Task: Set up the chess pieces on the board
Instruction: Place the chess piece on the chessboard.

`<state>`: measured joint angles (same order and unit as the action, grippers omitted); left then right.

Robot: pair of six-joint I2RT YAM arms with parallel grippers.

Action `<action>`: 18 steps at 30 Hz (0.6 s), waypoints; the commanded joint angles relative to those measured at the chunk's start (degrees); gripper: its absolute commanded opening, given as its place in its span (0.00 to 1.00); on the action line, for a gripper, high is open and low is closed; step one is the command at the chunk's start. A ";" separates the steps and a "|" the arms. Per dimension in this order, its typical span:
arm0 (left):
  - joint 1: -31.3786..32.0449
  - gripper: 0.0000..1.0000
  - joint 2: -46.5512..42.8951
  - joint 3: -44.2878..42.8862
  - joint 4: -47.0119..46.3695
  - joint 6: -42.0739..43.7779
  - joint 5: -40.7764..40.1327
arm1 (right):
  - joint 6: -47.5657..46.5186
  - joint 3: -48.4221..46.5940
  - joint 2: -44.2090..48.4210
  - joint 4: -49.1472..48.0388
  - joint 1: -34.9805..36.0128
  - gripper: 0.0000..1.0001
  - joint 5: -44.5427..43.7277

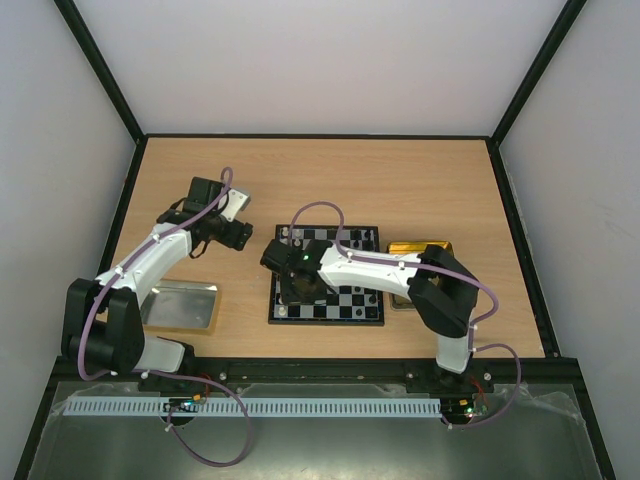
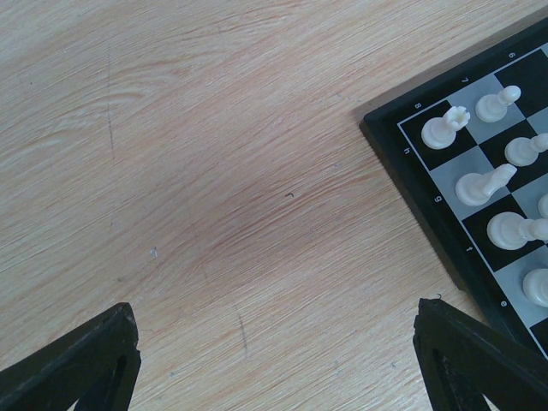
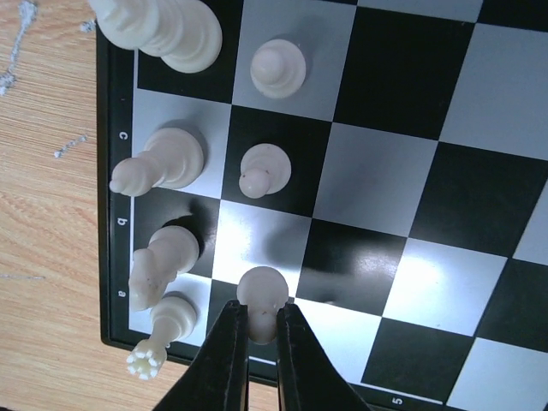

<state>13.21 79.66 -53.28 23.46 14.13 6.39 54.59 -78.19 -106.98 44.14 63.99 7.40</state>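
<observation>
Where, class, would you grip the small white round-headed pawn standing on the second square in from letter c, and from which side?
The small white pawn: pinch its slim neck from straight above, probably. It stands upright, and white pieces crowd several neighbouring squares.

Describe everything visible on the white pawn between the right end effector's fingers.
The white pawn is a small cream figurine with a smooth round head, plastic by its look. It stands upright in the second row in from the edge of the board, near the corner marked a, beside a white rook. The right end effector pinches it, its black fingers pressed on both sides below the head. They leave its base in view, but whether it rests on the board cannot be told.
</observation>
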 commanded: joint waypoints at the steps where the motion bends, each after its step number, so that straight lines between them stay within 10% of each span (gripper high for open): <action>1: -0.14 0.87 -0.50 0.63 -0.29 0.37 -0.22 | -0.87 -1.78 -1.57 -0.21 0.47 0.06 0.51; 18: -0.29 0.88 -0.59 0.63 -0.33 0.39 0.02 | -1.85 -3.62 -3.71 0.07 0.57 0.07 1.30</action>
<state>13.21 79.66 -53.25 23.44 14.13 6.39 53.10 -80.44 -109.32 43.59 64.14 9.13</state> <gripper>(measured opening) 0.875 0.069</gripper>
